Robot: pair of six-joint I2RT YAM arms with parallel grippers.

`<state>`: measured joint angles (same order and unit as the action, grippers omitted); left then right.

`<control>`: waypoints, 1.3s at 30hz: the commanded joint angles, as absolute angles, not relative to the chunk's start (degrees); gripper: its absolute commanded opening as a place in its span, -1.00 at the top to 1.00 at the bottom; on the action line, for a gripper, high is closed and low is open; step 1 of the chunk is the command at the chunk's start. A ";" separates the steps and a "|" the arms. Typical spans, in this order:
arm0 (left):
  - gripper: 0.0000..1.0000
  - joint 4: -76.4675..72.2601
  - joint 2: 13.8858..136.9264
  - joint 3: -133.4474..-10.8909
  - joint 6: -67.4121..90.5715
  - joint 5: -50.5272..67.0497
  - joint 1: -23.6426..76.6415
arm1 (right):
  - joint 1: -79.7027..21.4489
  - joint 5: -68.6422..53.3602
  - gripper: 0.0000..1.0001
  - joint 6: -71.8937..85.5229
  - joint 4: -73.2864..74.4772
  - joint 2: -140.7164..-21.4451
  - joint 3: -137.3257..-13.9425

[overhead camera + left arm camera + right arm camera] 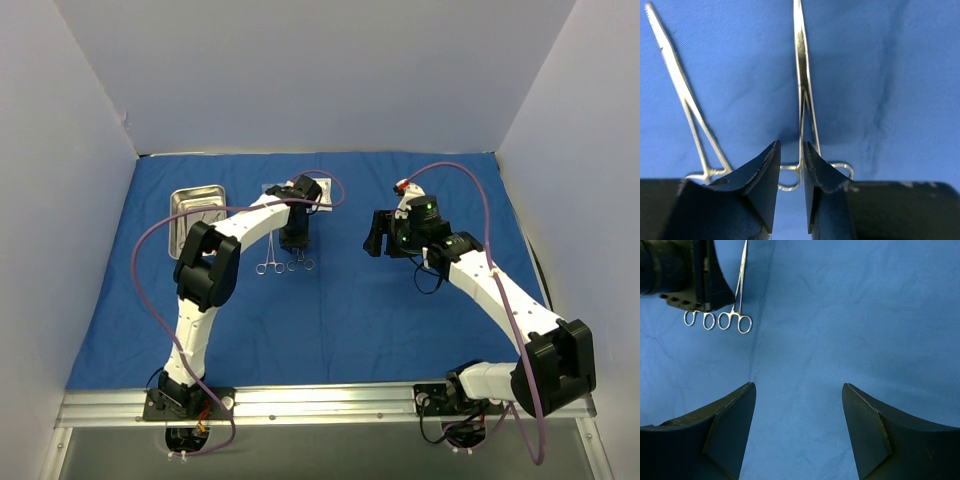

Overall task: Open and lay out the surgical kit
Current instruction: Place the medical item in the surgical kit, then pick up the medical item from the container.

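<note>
The blue cloth wrap [330, 310] lies spread flat over the table. A small steel tray [196, 207] sits at its back left. Two silver scissor-like instruments [270, 262] [301, 260] lie side by side on the cloth, rings toward me. My left gripper [296, 240] points down over the right-hand one. In the left wrist view its jaws [791, 147] stand slightly apart astride that instrument [801, 75], which rests on the cloth; the other instrument [680, 90] lies to the left. My right gripper [799, 390] hovers open over bare cloth, nothing between its fingers.
A pale flat packet [325, 196] shows behind the left wrist, mostly hidden by the arm. White walls close in the back and both sides. A metal rail [330, 402] runs along the near edge. The right arm [480, 280] reaches in from the right.
</note>
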<state>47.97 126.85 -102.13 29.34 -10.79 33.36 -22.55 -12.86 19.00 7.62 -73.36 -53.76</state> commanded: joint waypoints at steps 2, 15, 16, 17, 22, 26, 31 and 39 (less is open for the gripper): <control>0.29 51.93 120.68 -106.08 28.48 -12.48 33.57 | -22.50 -12.39 -0.31 18.19 7.56 -71.89 -54.32; 0.06 52.91 110.22 -103.36 20.58 -12.40 24.45 | -22.50 -13.09 -0.30 17.49 5.98 -75.58 -56.25; 0.04 53.00 109.52 -102.58 19.17 -12.31 23.13 | -22.41 -13.18 -0.30 17.32 5.98 -75.85 -56.42; 0.04 52.82 109.16 -102.22 18.46 -11.61 21.64 | -22.50 -13.27 -0.31 17.31 5.89 -76.55 -56.60; 0.01 50.98 106.88 -99.41 12.31 -10.29 11.70 | -22.50 -13.45 -0.30 17.23 5.36 -77.96 -57.48; 0.00 48.35 108.80 -98.35 8.88 -5.55 5.63 | -22.50 -13.71 -0.30 17.23 4.84 -79.62 -57.92; -0.02 44.22 113.37 -98.26 8.35 -3.61 0.97 | -22.50 -14.24 -0.30 17.23 4.83 -81.38 -59.32; -0.02 38.76 120.75 -102.82 5.80 -4.92 -3.51 | -22.41 -13.98 -0.30 17.40 5.62 -83.14 -59.94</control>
<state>43.07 119.17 -98.96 7.94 -5.48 -2.11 -22.55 -13.56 17.89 5.54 -82.59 -57.65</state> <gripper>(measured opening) 0.512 0.652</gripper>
